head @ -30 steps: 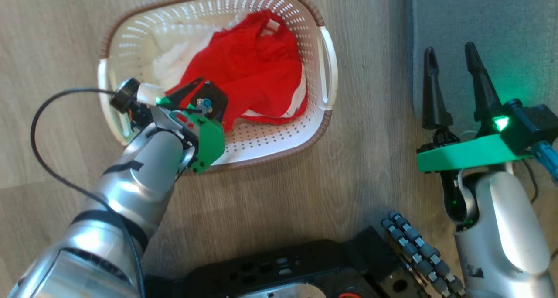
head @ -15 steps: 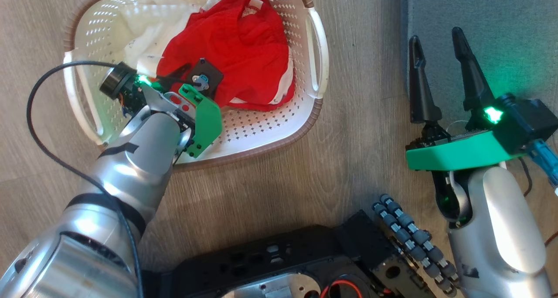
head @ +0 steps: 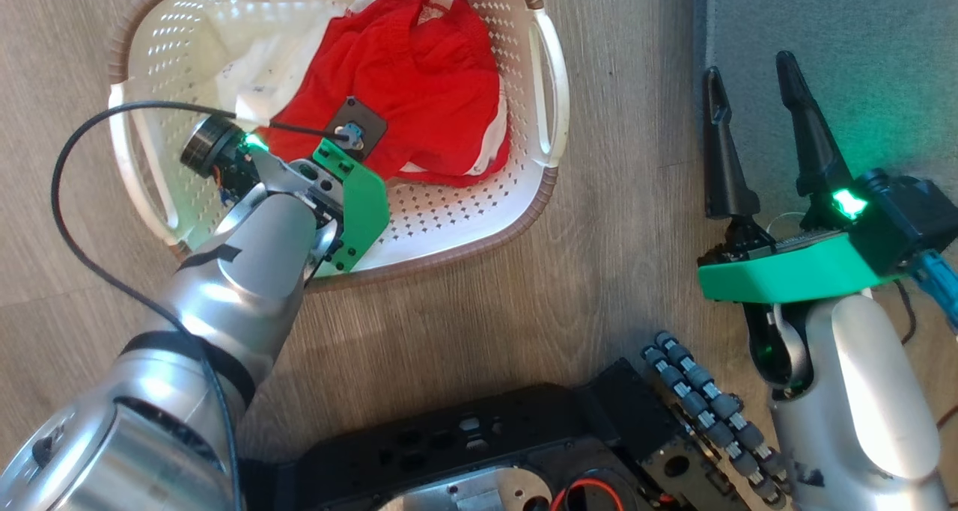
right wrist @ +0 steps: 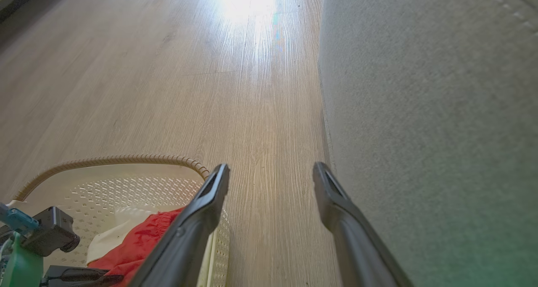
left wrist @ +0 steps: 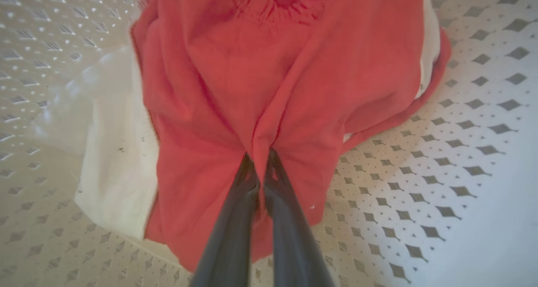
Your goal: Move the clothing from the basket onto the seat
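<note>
Now left gripper [left wrist: 261, 159] pinches clothing [left wrist: 294, 77] — lift high to clear basket [head: 464, 223] rim; right gripper [head: 748, 66] spread, empty beside seat [head: 838, 32].

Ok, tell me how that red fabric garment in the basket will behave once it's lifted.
Likely floppy: the bright red soft fabric garment bunches into folds where the left tool pinches it. Probably light, since the cloth looks thin. It may drag the white cloth beside it or snag the cream perforated plastic basket.
</note>
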You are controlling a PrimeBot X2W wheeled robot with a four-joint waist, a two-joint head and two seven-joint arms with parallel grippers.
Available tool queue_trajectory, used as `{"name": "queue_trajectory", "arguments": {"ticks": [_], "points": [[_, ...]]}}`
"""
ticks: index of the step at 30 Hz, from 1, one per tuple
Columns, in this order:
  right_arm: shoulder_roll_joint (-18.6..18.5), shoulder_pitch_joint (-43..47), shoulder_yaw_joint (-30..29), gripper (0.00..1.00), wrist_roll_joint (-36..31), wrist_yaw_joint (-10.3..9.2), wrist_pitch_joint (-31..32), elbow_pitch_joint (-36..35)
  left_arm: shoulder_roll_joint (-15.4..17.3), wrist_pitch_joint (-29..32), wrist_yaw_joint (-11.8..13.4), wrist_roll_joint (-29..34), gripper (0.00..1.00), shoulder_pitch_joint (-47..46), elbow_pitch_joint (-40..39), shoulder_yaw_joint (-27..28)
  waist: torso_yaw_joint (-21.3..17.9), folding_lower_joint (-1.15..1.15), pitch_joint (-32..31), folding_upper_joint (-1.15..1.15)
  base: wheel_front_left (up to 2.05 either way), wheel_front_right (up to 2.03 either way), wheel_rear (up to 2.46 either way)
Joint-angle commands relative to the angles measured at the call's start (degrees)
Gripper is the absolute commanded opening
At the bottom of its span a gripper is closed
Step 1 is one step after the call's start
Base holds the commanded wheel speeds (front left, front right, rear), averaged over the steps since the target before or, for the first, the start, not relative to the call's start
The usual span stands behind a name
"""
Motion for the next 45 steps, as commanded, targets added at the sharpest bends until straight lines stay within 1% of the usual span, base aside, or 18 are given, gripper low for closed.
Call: {"name": "queue_trajectory", "arguments": {"ticks": [1, 6, 12, 13, 14, 15, 20, 24, 25, 29, 33, 34, 39, 41, 45], "points": [[-0.5, 2.83, 0.61, 1.0, -0.25, 0.41, -0.05, -0.93, 0.63, -1.03, 0.25, -0.53, 0.0, 0.42, -0.38, -0.22, 0.14, 0.0, -0.12, 0.0, 0.0, 0.0, 0.0], [-0.5, 1.63, 1.7, 1.0, -0.1, 0.41, -0.05, -0.23, 0.63, -3.49, 0.35, -2.16, 0.0, 0.73, 0.78, -1.53, 0.42, 0.0, -1.34, 0.0, 0.0, 0.0, 0.0], [-0.5, 0.28, 2.55, 1.0, -0.5, 0.41, -0.05, 2.7, 0.63, -6.62, 1.17, -5.31, 0.0, 4.57, 1.76, -2.14, 1.0, 0.0, -7.71, 0.0, 0.0, 0.0, 0.0], [-0.5, 0.28, 2.55, 1.0, -0.5, 0.41, -0.05, 2.7, 0.63, -6.62, 1.17, -5.31, 0.0, 4.57, 1.76, -2.14, 1.0, 0.0, -7.71, 0.0, 0.0, 0.0, 0.0], [-0.5, 0.16, 2.76, 1.0, -0.43, 0.41, -0.05, 3.15, 0.63, -7.09, 1.49, -5.96, 0.0, 5.35, 1.77, -2.04, 1.07, 0.0, -8.95, 0.0, 0.0, 0.0, 0.0], [-0.5, 0.1, 3.01, 1.0, -0.11, 0.41, -0.05, 3.98, 0.63, -8.07, 2.0, -7.31, 0.0, 7.13, 1.39, -1.86, 1.37, 0.0, -11.7, 0.0, 0.0, 0.0, 0.0], [-0.5, 0.76, 3.54, 1.0, -0.33, 0.41, -0.05, 6.46, 0.63, -9.98, 3.11, -10.83, 0.0, 11.6, -0.73, -1.57, 2.53, 0.0, -18.83, 0.0, 0.0, 0.0, 0.0], [-0.5, 1.66, 3.67, 1.0, -0.97, 0.41, -0.05, 8.85, 0.63, -10.67, 4.52, -12.95, 0.0, 14.39, -3.03, -1.16, 3.99, 0.0, -24.72, 0.0, 0.0, 0.0, 0.0], [-0.5, 1.89, 3.69, 1.0, -1.06, 0.41, -0.05, 9.35, 0.63, -10.71, 5.26, -13.27, 0.0, 14.75, -4.26, -0.66, 4.33, 0.0, -25.95, 0.0, 0.0, 0.0, 0.0], [-0.5, 3.08, 3.93, 1.0, -0.63, 0.41, -0.05, 10.39, 0.95, -10.75, 7.47, -12.82, 0.0, 17.13, -10.7, 2.89, 6.0, 0.0, -31.36, 0.0, 0.0, 0.0, 0.0], [-0.5, 4.6, 4.27, 1.0, -0.81, 0.41, -0.05, 11.69, 2.46, -10.76, 8.16, -10.86, 0.0, 20.49, -17.41, 7.28, 7.38, 0.0, -36.7, 0.0, 0.0, 0.0, 0.0], [-0.5, 4.6, 4.27, 1.0, -0.81, 0.41, -0.05, 11.69, 2.46, -10.76, 8.16, -10.86, 0.0, 20.49, -17.41, 7.28, 7.38, 0.0, -36.7, 0.0, 0.0, 0.0, 0.0], [-0.5, 6.85, 3.95, 1.0, -0.69, 0.41, -0.05, 12.67, 3.71, -10.76, 9.46, -7.75, 0.0, 25.23, -26.54, 14.06, 9.07, 0.0, -42.53, 0.0, 0.0, 0.0, 0.0], [-0.5, 7.81, 4.13, 1.0, -0.6, 0.41, -0.05, 12.9, 3.89, -10.77, 9.75, -6.52, 0.0, 27.38, -30.29, 17.0, 9.46, 0.0, -44.66, 0.0, 0.0, 0.0, 0.0], [-0.5, 9.55, 5.3, 1.0, -0.26, 0.41, -0.05, 13.22, 3.81, -10.77, 8.77, -4.35, 0.0, 31.56, -36.59, 21.93, 9.8, 0.0, -48.36, 0.0, 0.0, 0.0, 0.0]]}}
